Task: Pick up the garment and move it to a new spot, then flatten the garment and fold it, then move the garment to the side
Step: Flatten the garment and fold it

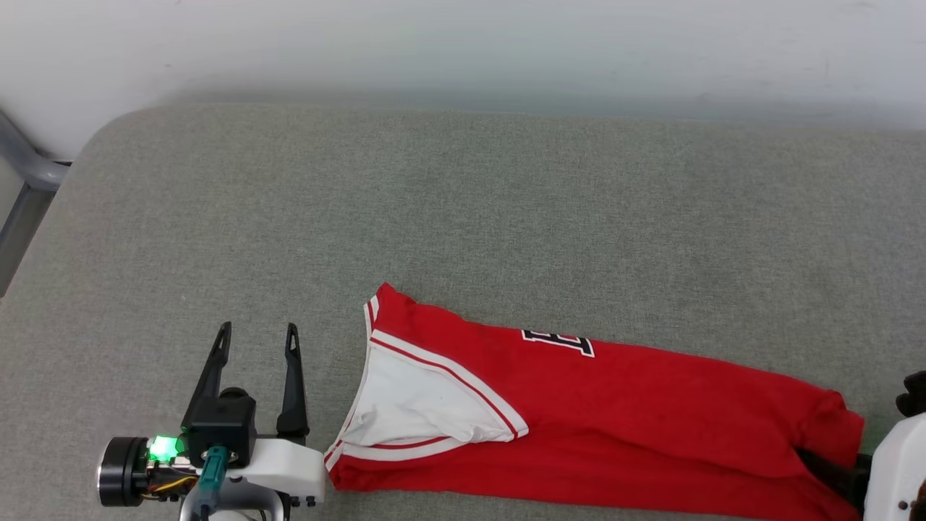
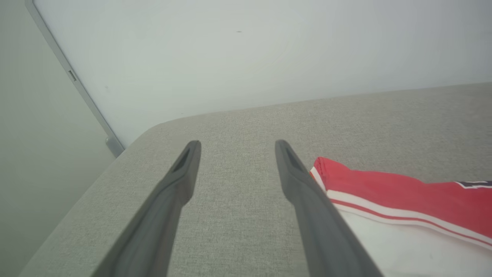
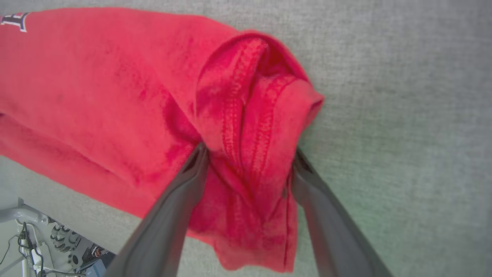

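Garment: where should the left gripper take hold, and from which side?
Take the striped edge at the garment's left end, bringing the left gripper in from the robot's left, low along the grey surface. That edge lies flat facing its open fingers; the right gripper straddles the bunched opposite end.

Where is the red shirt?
The red shirt lies on the grey mat, low and right in the head view. Its white part is beside the left pincer; its bunched end sits inside the right pincer.
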Available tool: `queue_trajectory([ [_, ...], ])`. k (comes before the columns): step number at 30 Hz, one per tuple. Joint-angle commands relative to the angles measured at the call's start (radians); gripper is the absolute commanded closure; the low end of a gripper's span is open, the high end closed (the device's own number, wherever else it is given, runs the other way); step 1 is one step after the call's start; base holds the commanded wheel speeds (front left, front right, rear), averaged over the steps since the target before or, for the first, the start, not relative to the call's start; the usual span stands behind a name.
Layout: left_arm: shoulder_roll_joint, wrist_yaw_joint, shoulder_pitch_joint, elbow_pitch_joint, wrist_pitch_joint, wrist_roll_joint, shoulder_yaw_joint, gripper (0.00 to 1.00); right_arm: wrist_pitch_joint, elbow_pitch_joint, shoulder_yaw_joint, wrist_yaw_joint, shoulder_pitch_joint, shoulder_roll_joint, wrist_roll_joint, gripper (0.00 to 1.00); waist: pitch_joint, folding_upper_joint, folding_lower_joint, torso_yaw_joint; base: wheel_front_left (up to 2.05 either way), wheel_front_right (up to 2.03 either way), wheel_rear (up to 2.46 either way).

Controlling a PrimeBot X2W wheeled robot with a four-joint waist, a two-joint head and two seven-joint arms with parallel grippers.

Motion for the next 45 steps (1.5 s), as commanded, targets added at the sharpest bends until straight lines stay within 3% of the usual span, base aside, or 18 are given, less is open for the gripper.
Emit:
queue_trajectory([
  [1, -0.010, -0.009, 0.012, 0.005, -0.004, 0.013, 0.010, 0.00, -0.002, 0.003, 0.024, 0.000, -0.009, 0.026, 0.005, 0.00, 0.001, 0.0000, 0.0000, 0.002, 0.00, 0.00, 0.00],
  [11, -0.119, -0.092, 0.060, 0.026, -0.004, 0.126, 0.133, 0.00, -0.075, 0.043, 0.143, 0.001, -0.064, 0.046, 0.003, 0.00, -0.005, 0.0000, 0.0000, 0.015, 0.00, 0.00, 0.00],
  [12, -0.127, -0.101, 0.065, 0.026, -0.004, 0.138, 0.143, 0.00, -0.085, 0.050, 0.150, 0.001, -0.069, 0.044, 0.004, 0.55, -0.007, 0.0000, 0.0000, 0.016, 0.00, 0.00, 0.00],
  [13, -0.138, -0.109, 0.071, 0.027, -0.004, 0.151, 0.154, 0.00, -0.092, 0.056, 0.160, 0.001, -0.073, 0.042, 0.009, 0.86, -0.008, 0.0000, 0.0000, 0.016, 0.00, 0.00, 0.00],
  [14, -0.147, -0.118, 0.079, 0.029, -0.004, 0.163, 0.162, 0.00, -0.099, 0.061, 0.168, 0.001, -0.076, 0.037, 0.013, 1.00, -0.010, 0.0000, 0.0000, 0.016, 0.00, 0.00, 0.00],
  [23, -0.212, -0.175, 0.127, 0.035, -0.005, 0.249, 0.241, 0.00, -0.169, 0.112, 0.180, -0.001, -0.111, -0.064, 0.033, 1.00, -0.034, 0.0000, 0.0000, 0.010, 0.00, 0.00, 0.00],
  [33, -0.265, -0.209, 0.180, 0.033, -0.005, 0.319, 0.321, 0.00, -0.199, 0.163, 0.180, -0.001, -0.125, -0.174, 0.031, 1.00, -0.070, 0.0000, 0.0000, 0.006, 0.00, 0.00, 0.00],
  [39, -0.285, -0.228, 0.212, 0.035, -0.005, 0.344, 0.356, 0.00, -0.160, 0.089, 0.170, -0.001, -0.097, -0.210, 0.084, 1.00, -0.094, 0.0000, 0.0000, -0.001, 0.00, 0.00, 0.00],
  [45, -0.302, -0.254, 0.227, 0.038, -0.005, 0.367, 0.374, 0.00, -0.092, -0.088, 0.156, -0.001, -0.066, -0.208, 0.164, 1.00, -0.103, 0.0000, 0.0000, -0.003, 0.00, 0.00, 0.00],
])
